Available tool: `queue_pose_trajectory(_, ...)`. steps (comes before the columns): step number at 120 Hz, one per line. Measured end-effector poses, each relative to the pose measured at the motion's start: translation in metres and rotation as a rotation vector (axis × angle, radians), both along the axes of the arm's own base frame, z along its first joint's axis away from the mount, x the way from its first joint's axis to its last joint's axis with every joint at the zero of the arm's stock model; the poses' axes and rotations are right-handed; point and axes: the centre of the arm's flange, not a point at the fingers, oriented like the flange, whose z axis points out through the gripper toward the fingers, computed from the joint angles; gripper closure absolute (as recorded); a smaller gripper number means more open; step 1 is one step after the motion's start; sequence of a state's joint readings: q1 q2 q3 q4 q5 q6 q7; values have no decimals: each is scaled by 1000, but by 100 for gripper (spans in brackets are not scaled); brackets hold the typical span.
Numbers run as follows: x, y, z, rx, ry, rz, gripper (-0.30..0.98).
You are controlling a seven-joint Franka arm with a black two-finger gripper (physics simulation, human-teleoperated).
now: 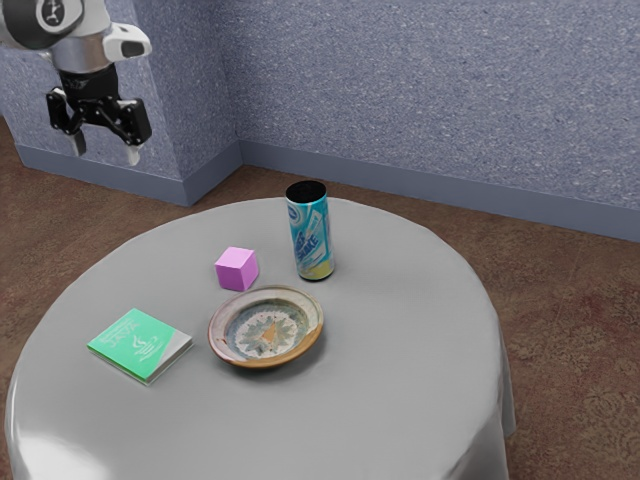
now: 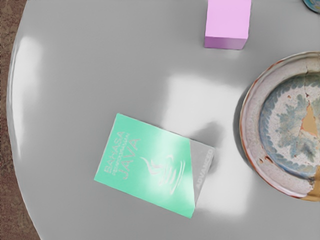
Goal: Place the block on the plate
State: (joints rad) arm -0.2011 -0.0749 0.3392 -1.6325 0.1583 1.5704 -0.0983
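My gripper is up at the upper left of the exterior view, high above and apart from the block, with its two fingers spread and nothing between them. The pink block rests on the table, close beside the plate and not touching it as far as I can see. The plate's middle holds nothing. From above, the wrist view has the block and part of the plate, with a strip of table between them.
A green book lies flat on the round grey table, to the plate's left in the exterior view; the wrist view also has this book. A tall blue can stands upright behind the plate, near the block.
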Motion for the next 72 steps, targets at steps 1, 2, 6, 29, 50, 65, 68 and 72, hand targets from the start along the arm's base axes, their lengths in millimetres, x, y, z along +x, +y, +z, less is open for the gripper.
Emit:
queue_pose_trajectory(1, 0, -1, 0, 1, 0, 0, 0)
queue_pose_trajectory(2, 1, -1, -1, 2, 0, 1, 0)
queue_pose_trajectory(6, 2, -3, -1, 4, 1, 3, 0)
queue_pose_trajectory(29, 6, 1, -20, 8, 25, 39, 0)
queue_pose_trajectory(50, 30, -2, -99, -18, 100, 62, 0)
queue_pose_trajectory(65, 55, -27, -149, -42, 107, 40, 0)
queue_pose_trajectory(68, 61, -36, -159, -44, 106, 28, 0)
queue_pose_trajectory(72, 69, -47, -172, -52, 105, 18, 0)
